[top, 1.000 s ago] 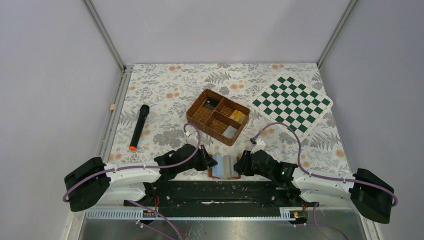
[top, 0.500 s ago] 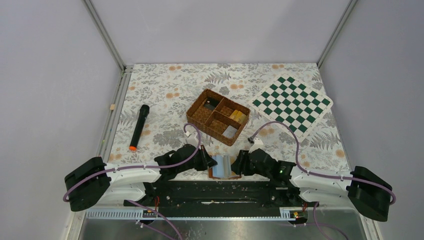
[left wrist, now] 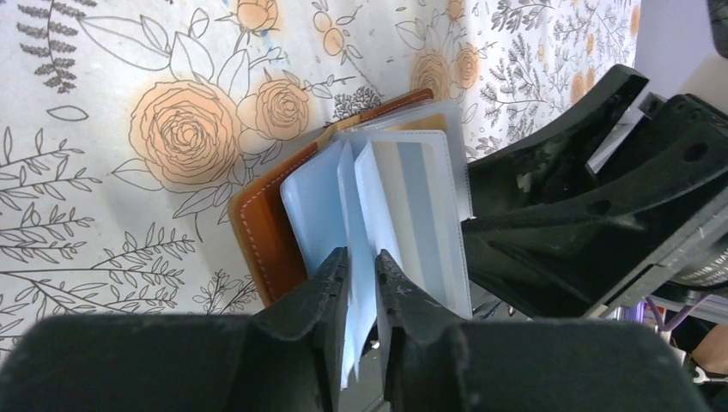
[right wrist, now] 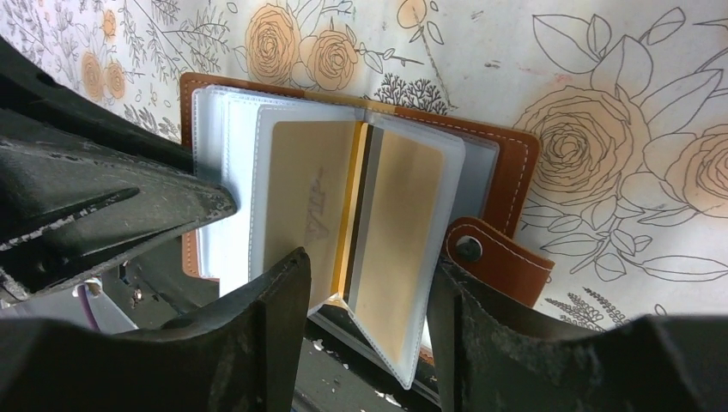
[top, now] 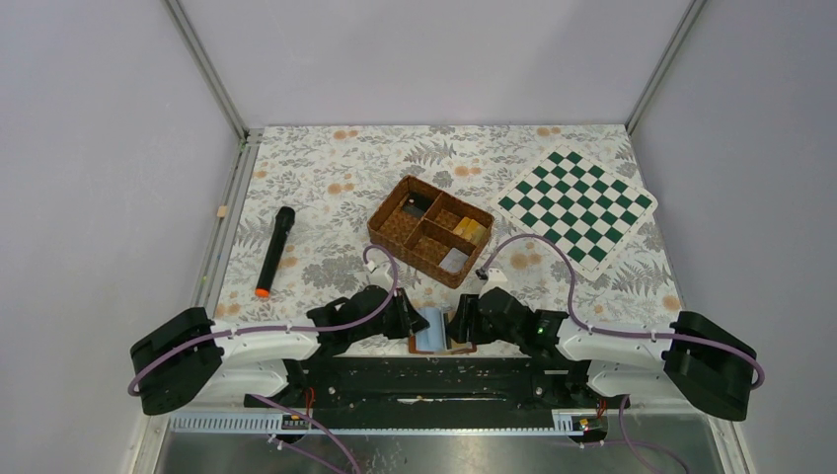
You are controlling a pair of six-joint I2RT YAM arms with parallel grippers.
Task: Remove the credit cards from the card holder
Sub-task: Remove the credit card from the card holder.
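**Open card holder at the near edge**

It lies on the tabletop between our arms. Our left gripper is clamped on its blue-grey sleeve. Our right gripper stands apart around the gold credit cards.

Left fingers pinched, right fingers spread

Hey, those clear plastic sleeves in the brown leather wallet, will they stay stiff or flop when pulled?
Probably floppy: the clear plastic sleeves fan and curve off the brown leather wallet. The yellow-gold cards inside look flat, so likely stiffer. The glossy plastic may slip in the left tool pinching one sleeve.
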